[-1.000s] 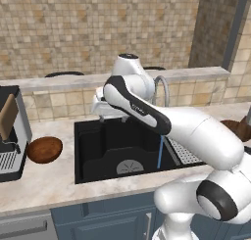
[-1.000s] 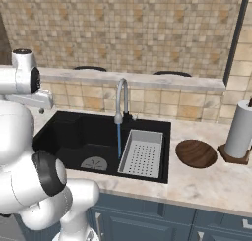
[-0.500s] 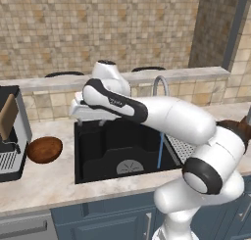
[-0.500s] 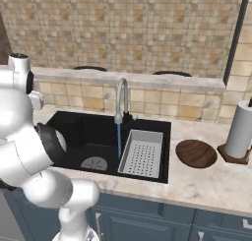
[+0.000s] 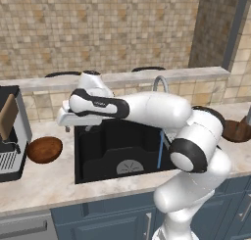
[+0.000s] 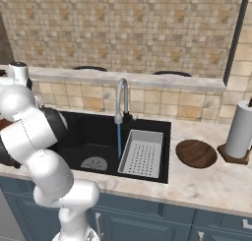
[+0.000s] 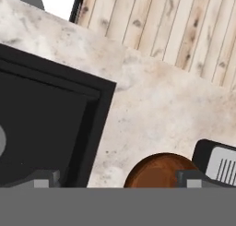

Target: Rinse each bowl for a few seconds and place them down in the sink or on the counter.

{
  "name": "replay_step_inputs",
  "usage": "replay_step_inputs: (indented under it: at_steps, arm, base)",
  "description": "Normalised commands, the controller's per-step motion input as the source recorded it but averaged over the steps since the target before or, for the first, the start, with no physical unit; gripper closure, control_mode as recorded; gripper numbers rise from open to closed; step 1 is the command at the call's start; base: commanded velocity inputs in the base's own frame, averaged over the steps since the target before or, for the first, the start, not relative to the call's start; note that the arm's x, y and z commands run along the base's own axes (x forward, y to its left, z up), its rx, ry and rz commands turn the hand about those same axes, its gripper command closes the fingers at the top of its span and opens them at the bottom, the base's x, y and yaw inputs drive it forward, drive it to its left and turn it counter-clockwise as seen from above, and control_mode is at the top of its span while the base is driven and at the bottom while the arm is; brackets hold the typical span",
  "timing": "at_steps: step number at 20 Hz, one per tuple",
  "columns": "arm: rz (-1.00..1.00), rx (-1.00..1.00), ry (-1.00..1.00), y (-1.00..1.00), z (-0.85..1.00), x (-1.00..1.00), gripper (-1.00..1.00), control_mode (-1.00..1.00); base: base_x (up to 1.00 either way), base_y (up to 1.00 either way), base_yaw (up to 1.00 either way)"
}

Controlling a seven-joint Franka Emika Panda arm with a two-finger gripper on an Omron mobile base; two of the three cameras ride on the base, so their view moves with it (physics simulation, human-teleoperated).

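Note:
One reddish-brown bowl [image 5: 44, 150] sits on the counter [image 5: 54, 178] left of the black sink [image 5: 105, 158]. My gripper [image 5: 78, 128] hangs open over the sink's left rim, just right of and above that bowl. In the hand view the bowl [image 7: 159, 171] shows low down by the right fingertip [image 7: 188, 178], with the sink [image 7: 41, 123] to the left and nothing between the fingers. A second bowl [image 6: 196, 153] rests on the counter [image 6: 206, 181] right of the sink [image 6: 88, 136]. Water [image 6: 118, 141] runs from the faucet [image 6: 121, 95].
A coffee machine [image 5: 10, 136] stands at the far left, close to the left bowl. A grey perforated tray [image 6: 142, 154] lies in the sink's right part. A paper towel roll [image 6: 241, 129] stands at the far right. A raised stone ledge [image 6: 138, 78] runs behind the sink.
The arm has swung left from over the middle of the sink to its left rim, nearer the left bowl. The gripper stayed open. Water keeps running.

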Motion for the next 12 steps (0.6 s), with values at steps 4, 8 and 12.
replay_step_inputs:
  at_steps: [4, 8, 12]
  arm:
    - [0.08, 0.0, 0.0, 0.28, -0.39, 0.23, -1.0, -1.0]
    - [0.08, 0.0, 0.0, 0.3, -0.4, 0.04, -1.0, -1.0]
    - [0.05, 0.0, 0.0, 0.28, -0.4, 0.04, -1.0, -1.0]
  base:
    - [0.0, 0.0, 0.0]
    - [0.0, 0.0, 0.0]
    - [0.0, 0.0, 0.0]
